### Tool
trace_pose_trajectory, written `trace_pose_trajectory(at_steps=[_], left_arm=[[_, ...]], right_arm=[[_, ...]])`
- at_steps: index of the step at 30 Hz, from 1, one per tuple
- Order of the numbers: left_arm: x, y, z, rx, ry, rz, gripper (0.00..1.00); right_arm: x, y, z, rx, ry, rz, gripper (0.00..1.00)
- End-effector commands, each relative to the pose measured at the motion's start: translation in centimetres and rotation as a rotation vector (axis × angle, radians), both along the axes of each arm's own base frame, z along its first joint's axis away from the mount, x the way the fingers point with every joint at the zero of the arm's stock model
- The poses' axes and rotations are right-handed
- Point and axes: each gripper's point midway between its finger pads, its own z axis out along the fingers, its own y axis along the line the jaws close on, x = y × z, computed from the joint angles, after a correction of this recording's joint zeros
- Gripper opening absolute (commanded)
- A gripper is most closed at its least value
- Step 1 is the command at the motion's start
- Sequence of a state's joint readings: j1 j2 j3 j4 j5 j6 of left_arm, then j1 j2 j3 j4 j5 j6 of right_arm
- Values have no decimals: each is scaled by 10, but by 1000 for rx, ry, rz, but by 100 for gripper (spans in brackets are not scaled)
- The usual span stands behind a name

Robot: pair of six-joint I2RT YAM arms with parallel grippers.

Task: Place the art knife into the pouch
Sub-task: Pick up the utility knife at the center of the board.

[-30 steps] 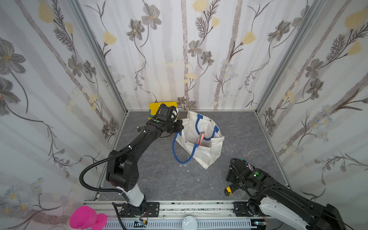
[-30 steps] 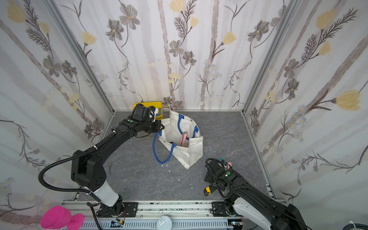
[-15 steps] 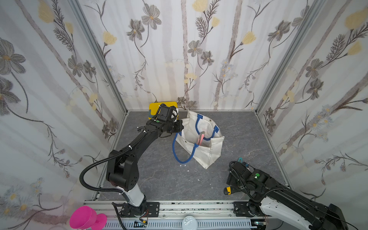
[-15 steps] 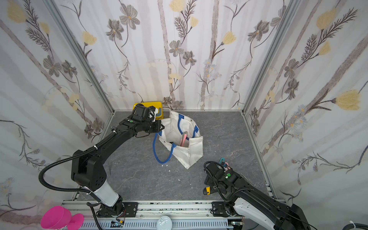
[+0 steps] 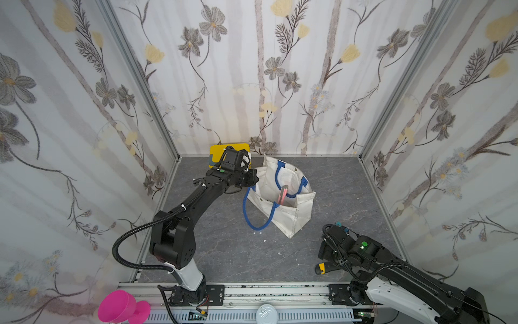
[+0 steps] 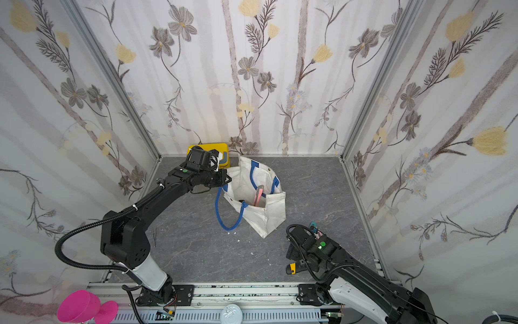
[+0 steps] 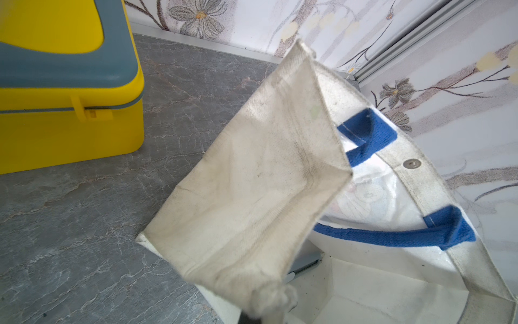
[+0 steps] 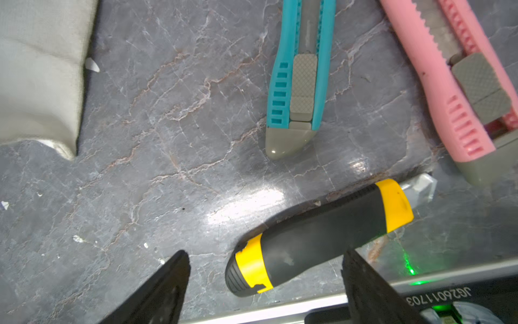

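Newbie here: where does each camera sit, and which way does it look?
Top views: high at the front, looking down; both arms show, left gripper pinching the pouch.
Left wrist: on left arm, facing the pouch and yellow box; almost no robot shows.
Right wrist: on right arm, facing the floor; open right gripper straddles the black-and-yellow knife.
Shared: that knife, in both top views too.

The pouch (image 5: 283, 216) gapes upward; a blue handle (image 5: 277, 176) and a leaning pink knife (image 5: 282, 195) partly bar its mouth. A box (image 5: 218, 150) crowds just behind the pouch; the floor (image 5: 224, 246) before it lies open.
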State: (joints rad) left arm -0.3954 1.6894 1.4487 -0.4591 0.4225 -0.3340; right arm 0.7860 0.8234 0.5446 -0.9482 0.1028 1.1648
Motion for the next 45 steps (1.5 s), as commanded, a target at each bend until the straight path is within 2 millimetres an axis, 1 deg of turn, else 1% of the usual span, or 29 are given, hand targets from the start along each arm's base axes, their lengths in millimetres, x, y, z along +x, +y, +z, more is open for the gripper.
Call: trace_pose_trajectory(at_steps=[1, 4, 6, 8, 9, 11, 15, 17, 21, 24, 29, 31, 34, 38, 41, 45], left_arm=[[1, -3, 1, -16, -5, -11, 0], [2, -3, -1, -15, -2, -12, 0], [2, -3, -1, -15, -1, -10, 0], [2, -3, -1, -15, -2, -12, 0], [2, -3, -1, -14, -1, -11, 0], [2, -3, 0, -15, -2, -11, 0], [2, -3, 1, -14, -6, -11, 0], [1, -3, 2, -15, -9, -12, 0], [1, -2, 3, -13, -12, -12, 0], [1, -2, 4, -14, -14, -12, 0], [1, -2, 4, -16, -15, -12, 0], [0, -2, 5, -16, -17, -14, 0], [1, -2, 5, -15, -19, -14, 0], [1, -2, 5, -14, -18, -13, 0], [1, -1, 6, -14, -20, -11, 0], [1, -2, 4, -12, -16, -10, 0]], right_arm=[[-14, -2, -5, 8, 64, -7, 89], [-21, 1, -15, 18, 93, 6, 91], [-21, -2, -15, 6, 87, -9, 92], [-20, -1, -14, 16, 78, -19, 93], [-23, 5, -15, 29, 80, 13, 93], [-24, 9, -20, 48, 88, 14, 95], [-22, 18, -28, 77, 82, 11, 95], [-19, 18, -30, 68, 76, 7, 95], [-13, 15, -35, 50, 47, -16, 88], [-5, 14, -35, 37, 13, -32, 87], [10, 4, -34, -36, -31, -39, 87], [20, -1, -34, -36, -48, -69, 86], [26, -5, -36, -59, -55, -63, 81], [23, -7, -42, -89, -15, -47, 80], [17, -2, -46, -68, 7, -20, 78], [7, -1, -42, -54, 11, -17, 77]])
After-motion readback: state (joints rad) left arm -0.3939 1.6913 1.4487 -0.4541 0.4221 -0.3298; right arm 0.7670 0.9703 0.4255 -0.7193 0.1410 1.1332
